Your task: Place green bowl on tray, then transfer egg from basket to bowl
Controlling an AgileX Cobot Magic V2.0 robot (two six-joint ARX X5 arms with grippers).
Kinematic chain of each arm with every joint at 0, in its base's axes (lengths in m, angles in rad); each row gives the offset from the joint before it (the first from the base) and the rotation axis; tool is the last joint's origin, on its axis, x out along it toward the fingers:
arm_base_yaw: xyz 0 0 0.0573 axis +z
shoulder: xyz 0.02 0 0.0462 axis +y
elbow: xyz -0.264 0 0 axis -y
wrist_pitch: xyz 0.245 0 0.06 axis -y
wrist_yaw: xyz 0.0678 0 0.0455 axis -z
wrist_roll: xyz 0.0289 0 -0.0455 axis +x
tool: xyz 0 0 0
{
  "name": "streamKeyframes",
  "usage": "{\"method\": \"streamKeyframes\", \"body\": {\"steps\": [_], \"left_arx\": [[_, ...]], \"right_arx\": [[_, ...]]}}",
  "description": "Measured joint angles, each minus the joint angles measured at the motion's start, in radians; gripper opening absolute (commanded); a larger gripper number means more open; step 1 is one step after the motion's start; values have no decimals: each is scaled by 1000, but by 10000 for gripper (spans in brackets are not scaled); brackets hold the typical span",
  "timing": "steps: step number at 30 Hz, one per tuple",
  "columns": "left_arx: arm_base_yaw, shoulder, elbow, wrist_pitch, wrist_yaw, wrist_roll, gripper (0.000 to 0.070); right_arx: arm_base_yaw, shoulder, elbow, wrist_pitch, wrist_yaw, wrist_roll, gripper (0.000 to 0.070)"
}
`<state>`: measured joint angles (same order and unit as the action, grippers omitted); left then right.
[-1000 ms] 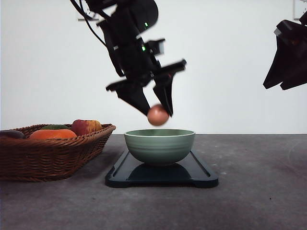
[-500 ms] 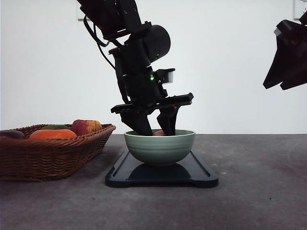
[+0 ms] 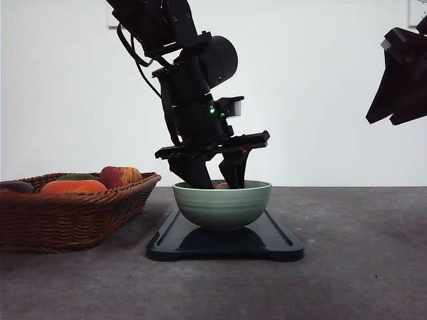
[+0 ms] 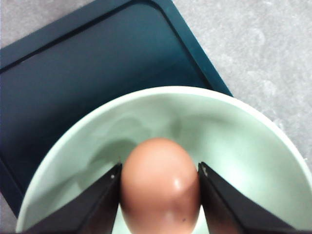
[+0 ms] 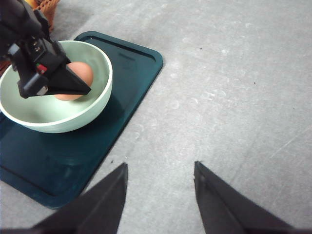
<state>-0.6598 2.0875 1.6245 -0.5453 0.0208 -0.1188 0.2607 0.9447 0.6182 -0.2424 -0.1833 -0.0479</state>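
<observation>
Egg (image 4: pixel 160 187), clamped between your left gripper (image 4: pixel 160 204) fingers, sits inside the green bowl (image 3: pixel 222 204) on the tray (image 3: pixel 280 241); release straight down; right gripper (image 5: pixel 158 195) idles partly open

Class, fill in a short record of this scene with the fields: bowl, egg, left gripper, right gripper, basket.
bowl: green bowl stands on the tray
egg: egg inside the bowl, between the jaws
left gripper: left gripper lowered into the bowl, shut on the egg
right gripper: right gripper open, raised over bare table
basket: basket beside the tray, holding fruit
</observation>
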Motion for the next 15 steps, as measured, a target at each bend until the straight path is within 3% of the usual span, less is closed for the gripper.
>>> {"method": "streamKeyframes", "body": {"steps": [8, 10, 13, 15], "left_arx": [[0, 17, 2, -9, 0, 0, 275], [0, 17, 2, -9, 0, 0, 310], [0, 18, 2, -13, 0, 0, 419], [0, 19, 4, -22, 0, 0, 434]], "right_arx": [[0, 0, 0, 0, 0, 0, 266], [0, 0, 0, 0, 0, 0, 266], [0, 0, 0, 0, 0, 0, 266], [0, 0, 0, 0, 0, 0, 266]]}}
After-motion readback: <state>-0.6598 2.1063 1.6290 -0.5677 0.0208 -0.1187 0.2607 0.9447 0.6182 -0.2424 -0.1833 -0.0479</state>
